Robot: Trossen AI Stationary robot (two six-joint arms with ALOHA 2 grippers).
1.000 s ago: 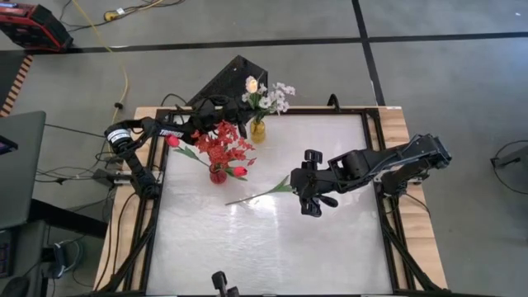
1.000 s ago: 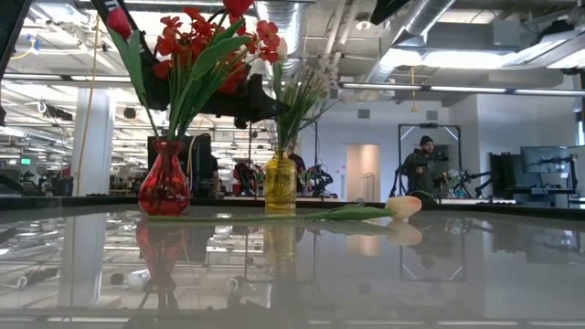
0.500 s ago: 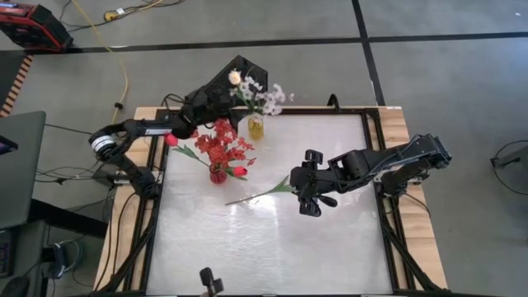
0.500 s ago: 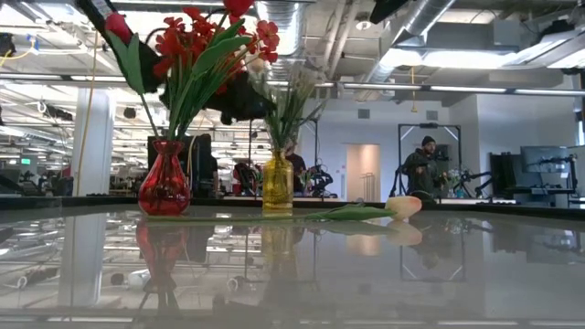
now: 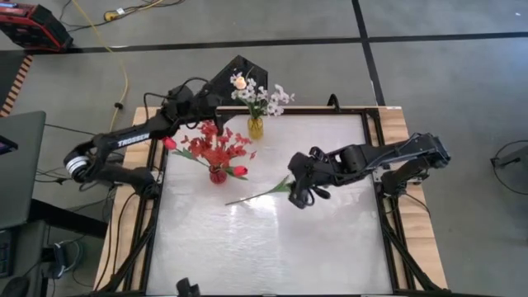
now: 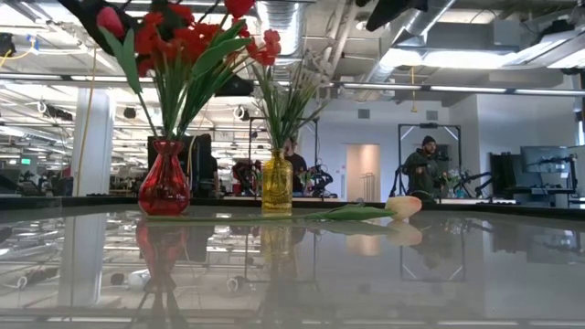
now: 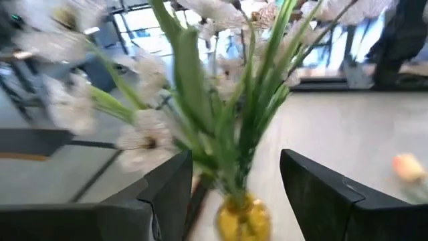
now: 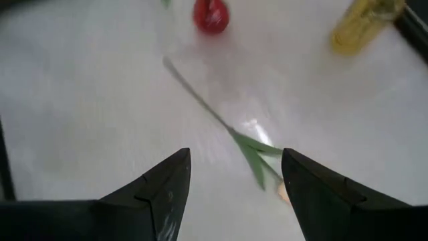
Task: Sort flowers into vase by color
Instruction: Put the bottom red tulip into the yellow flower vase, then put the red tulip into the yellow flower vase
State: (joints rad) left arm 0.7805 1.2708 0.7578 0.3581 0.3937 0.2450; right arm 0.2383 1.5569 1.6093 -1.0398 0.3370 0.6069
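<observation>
A red vase (image 5: pixel 217 173) with red flowers (image 5: pixel 216 147) stands at the table's far left. Beside it, at the far edge, a yellow vase (image 5: pixel 256 126) holds white and cream flowers (image 5: pixel 261 94). My left gripper (image 5: pixel 208 107) hangs open to the left of this vase. In its wrist view the fingers (image 7: pixel 180 181) flank the yellow vase (image 7: pixel 242 217) from close by. A loose cream tulip lies flat on the table, with its stem (image 5: pixel 257 194) pointing toward the red vase and its head (image 6: pixel 403 206) toward the right. My right gripper (image 5: pixel 299 196) hovers open over that head end (image 8: pixel 284 192).
Black frame rails (image 5: pixel 403 165) border the white table top. A black stand (image 5: pixel 235 73) sits just beyond the far edge behind the yellow vase. The near half of the table (image 5: pixel 272 256) is bare. A person (image 6: pixel 422 164) stands far off in the room.
My left gripper has drawn back from the yellow vase's flowers toward the table's left edge, and the cream flower it was at stays standing in the vase. My right gripper has shifted a little toward the table's left, over the loose tulip's head end.
</observation>
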